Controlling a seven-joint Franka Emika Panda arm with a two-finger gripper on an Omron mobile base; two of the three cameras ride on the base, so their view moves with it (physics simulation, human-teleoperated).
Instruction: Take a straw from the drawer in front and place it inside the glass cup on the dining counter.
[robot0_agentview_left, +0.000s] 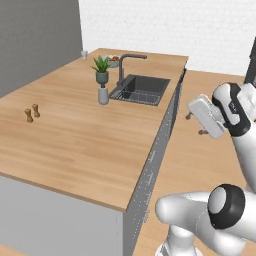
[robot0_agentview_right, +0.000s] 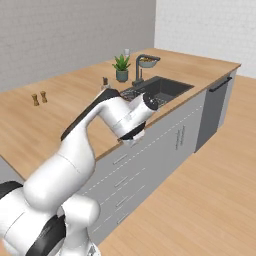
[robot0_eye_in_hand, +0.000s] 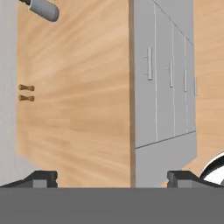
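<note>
- While the drawers (robot0_eye_in_hand: 148, 74) all stand shut, the task sits at its opening step: no drawer has been pulled out, so the straw is presumably inside one of them and cannot be seen.
- The hand (robot0_eye_in_hand: 111, 177) hangs beside the table (robot0_agentview_left: 75, 140), off its front edge and above the grey fronts, its two fingers spread wide with nothing between them.
- In the hand view, slim metal handles (robot0_eye_in_hand: 149, 63) show on the grey fronts just past the table's edge; which front belongs to the drawer with the straw I cannot tell.
- The glass cup (robot0_agentview_left: 84, 54) stands at the far corner of the table, well apart from the hand, beyond the sink (robot0_agentview_left: 140, 89) and the potted plant (robot0_agentview_left: 101, 70).
- A bowl of fruit (robot0_agentview_right: 148, 61) sits near the faucet (robot0_agentview_right: 140, 67); two small wooden shakers (robot0_agentview_left: 32, 113) stand on the near stretch of wood.
- Next, I judge, the hand must drop to handle height, line its fingers across a handle, close on it and draw straight outward; a skewed approach could slip off the slim bar.
</note>
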